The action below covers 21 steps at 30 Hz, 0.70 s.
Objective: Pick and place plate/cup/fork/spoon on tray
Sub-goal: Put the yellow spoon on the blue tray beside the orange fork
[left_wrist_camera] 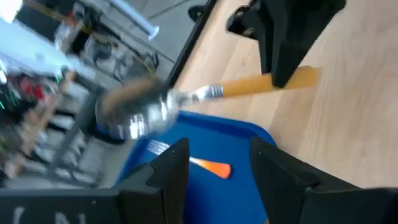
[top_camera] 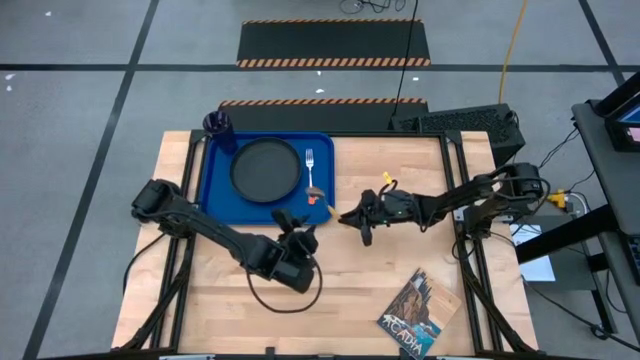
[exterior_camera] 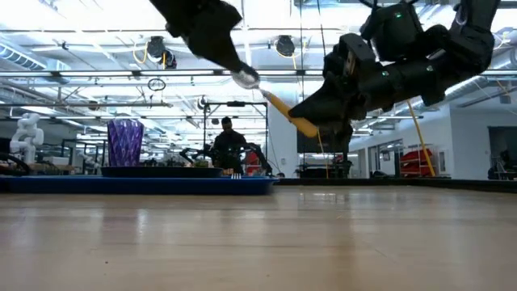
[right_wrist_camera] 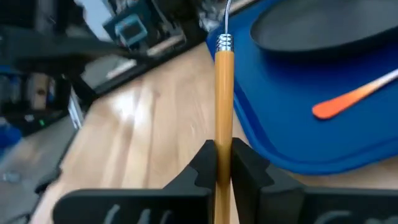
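Observation:
The blue tray (top_camera: 215,190) lies at the table's far left. On it are the black plate (top_camera: 266,168) and the orange-handled fork (top_camera: 310,163); the purple cup (top_camera: 220,128) stands at its far left corner. My right gripper (top_camera: 347,215) is shut on the spoon (top_camera: 320,196), held in the air at the tray's near right corner. My left gripper (top_camera: 297,226) is open and empty just near of that corner, with the spoon's bowl (left_wrist_camera: 134,115) ahead of its fingers. My right gripper pinches the spoon's yellow-orange handle (right_wrist_camera: 224,134) between its two fingers, near the handle's free end (left_wrist_camera: 306,77). The fingers come roughly level from the table's right and cross the handle at a steep angle. The spoon is lifted clear, bowl (exterior_camera: 245,78) higher than the handle, pointing toward the tray.
A book (top_camera: 418,315) lies at the table's near right. A black cable loop (top_camera: 285,295) hangs by the left arm's wrist. Bare wood lies between the tray and the book. A person (exterior_camera: 227,145) shows in the room far behind the table.

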Available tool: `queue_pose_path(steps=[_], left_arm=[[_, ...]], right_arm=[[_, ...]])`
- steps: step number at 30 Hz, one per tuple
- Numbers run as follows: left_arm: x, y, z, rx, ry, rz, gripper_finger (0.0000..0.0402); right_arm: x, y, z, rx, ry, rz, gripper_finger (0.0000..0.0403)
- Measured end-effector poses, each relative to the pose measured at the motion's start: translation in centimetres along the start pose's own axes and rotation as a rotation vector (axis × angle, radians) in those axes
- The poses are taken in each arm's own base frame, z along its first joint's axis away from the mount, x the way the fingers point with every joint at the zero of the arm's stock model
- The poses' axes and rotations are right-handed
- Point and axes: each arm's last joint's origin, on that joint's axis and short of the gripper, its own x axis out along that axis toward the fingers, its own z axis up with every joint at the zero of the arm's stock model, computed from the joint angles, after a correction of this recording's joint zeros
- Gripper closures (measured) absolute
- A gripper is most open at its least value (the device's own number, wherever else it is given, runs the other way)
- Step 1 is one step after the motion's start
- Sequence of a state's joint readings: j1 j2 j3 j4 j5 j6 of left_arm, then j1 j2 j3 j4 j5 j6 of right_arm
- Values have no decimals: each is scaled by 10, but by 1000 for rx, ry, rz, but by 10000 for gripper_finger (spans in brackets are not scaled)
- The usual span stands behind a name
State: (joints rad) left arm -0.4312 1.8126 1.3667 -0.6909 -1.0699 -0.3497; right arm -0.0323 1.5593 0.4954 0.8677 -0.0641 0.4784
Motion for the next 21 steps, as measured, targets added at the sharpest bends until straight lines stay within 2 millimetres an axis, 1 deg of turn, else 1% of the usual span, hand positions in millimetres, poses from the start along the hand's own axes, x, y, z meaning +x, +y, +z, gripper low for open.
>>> queue_pose_path(steps=[3, 5, 10, 12, 15, 18, 21], left_arm=[[-5, 4, 3, -171, -15, -4, 237], [-7, 4, 2, -232, -10, -5, 238], [-4, 6, 1, -308, -2, 4, 238], [-1, 7, 2, -347, 2, 11, 238], [3, 10, 2, -369, 6, 21, 238], [7, 13, 0, -327, 26, 38, 238], [11, 19, -6, -281, 72, 71, 238]], right_arm=[[-5, 0, 2, 55, -87, 4, 390], [-6, 2, 6, 104, -140, 33, 386], [-6, 2, 13, 241, -255, -35, 386], [-5, 3, 18, 265, -296, -56, 388], [-4, 3, 21, 272, -335, -103, 388], [-4, 2, 23, 278, -376, -149, 388], [-4, 0, 24, 263, -401, -195, 389]])
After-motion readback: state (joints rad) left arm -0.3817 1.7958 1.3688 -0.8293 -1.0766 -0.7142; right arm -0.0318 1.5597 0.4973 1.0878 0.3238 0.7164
